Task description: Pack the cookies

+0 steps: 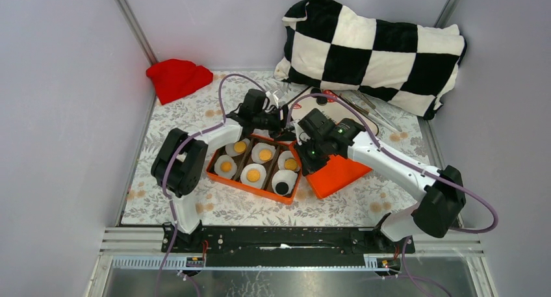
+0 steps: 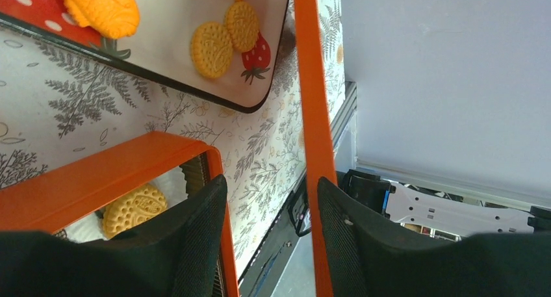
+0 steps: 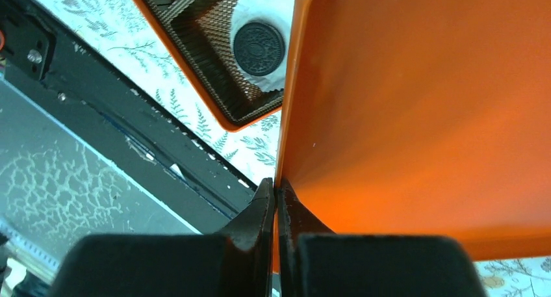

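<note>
The right hand (image 3: 276,196) is pinched tight on the edge of the orange lid (image 3: 422,115), which stands tilted at the right end of the orange box (image 1: 250,185) on the tabletop (image 1: 195,108). The left hand (image 2: 269,193) hangs over the box's far side, fingers spread and clamping nothing, with the lid's thin rim showing in the gap. Cookies (image 1: 253,175) sit in paper cups (image 1: 284,177) in the box's compartments, a black one (image 3: 258,47) in the near right cup, and more golden ones lie on the white tray (image 2: 162,56) just beyond.
</note>
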